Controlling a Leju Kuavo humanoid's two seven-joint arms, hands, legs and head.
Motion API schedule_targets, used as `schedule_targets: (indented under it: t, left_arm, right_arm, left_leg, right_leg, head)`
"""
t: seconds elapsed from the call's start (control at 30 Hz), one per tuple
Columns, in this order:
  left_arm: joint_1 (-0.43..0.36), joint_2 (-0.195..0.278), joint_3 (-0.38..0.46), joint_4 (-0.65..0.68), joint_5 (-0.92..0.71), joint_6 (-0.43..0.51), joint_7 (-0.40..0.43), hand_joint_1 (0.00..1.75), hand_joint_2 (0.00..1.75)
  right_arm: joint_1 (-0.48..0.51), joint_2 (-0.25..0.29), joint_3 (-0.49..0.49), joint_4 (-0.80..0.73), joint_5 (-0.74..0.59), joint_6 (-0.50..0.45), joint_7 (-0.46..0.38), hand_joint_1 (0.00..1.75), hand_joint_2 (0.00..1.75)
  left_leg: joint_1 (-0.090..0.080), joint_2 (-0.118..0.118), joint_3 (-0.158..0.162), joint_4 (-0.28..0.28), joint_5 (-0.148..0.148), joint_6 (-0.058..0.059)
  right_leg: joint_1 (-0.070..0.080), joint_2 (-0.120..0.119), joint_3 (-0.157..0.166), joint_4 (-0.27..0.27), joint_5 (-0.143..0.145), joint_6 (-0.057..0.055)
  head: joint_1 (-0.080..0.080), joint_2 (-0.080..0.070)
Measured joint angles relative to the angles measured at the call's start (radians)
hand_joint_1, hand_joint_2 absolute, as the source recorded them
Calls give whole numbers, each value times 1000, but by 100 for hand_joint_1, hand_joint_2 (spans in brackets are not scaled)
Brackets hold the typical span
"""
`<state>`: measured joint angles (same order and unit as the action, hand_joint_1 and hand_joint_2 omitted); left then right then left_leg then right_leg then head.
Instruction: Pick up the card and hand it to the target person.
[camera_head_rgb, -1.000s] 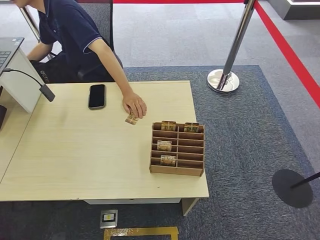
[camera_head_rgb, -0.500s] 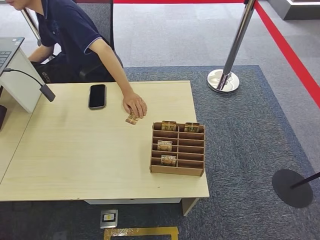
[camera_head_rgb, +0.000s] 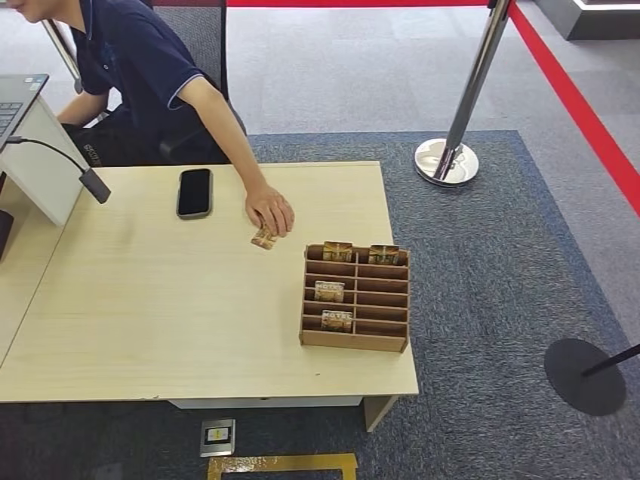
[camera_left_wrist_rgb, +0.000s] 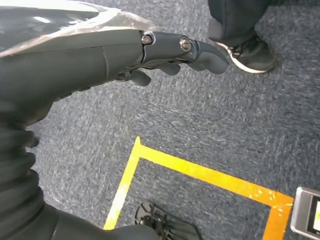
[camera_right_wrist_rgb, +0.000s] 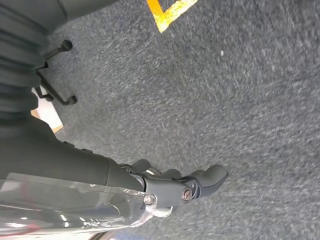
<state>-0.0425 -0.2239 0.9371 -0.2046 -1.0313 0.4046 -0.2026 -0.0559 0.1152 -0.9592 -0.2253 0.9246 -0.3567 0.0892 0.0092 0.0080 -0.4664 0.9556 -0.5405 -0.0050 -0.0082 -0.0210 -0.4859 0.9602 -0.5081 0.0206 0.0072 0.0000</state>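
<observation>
Though thin, light and stiff, card (camera_head_rgb: 263, 239) lies flat at frame centre under person's hand (camera_head_rgb: 270, 210) — best pinched by an edge; left hand (camera_left_wrist_rgb: 171, 52) and right hand (camera_right_wrist_rgb: 177, 182) hang released, grasping nothing.

A small brown patterned card (camera_head_rgb: 263, 238) lies flat on the light wooden table (camera_head_rgb: 151, 300), just beside the far left corner of the wooden rack (camera_head_rgb: 355, 297). The seated person (camera_head_rgb: 143, 70) rests the fingertips of one hand (camera_head_rgb: 270, 209) on its far edge.

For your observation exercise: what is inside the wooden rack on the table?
The rack holds four cards: two in its far row, two lower on the left. Dividers hide the slot floors.
</observation>
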Motion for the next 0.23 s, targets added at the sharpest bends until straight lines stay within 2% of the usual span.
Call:
schedule_targets:
  t: [0.23]
  left_arm:
    - [24, 28, -110, -19, 132, -51, 26, 0, 175]
  right_arm:
    - [25, -15, 117, -13, -118, 45, -10, 0, 175]
  left_leg:
    - [0, 0, 0, 0, 0, 0]
  right_leg:
    - [0, 0, 0, 0, 0, 0]
  head:
    - [0, 0]
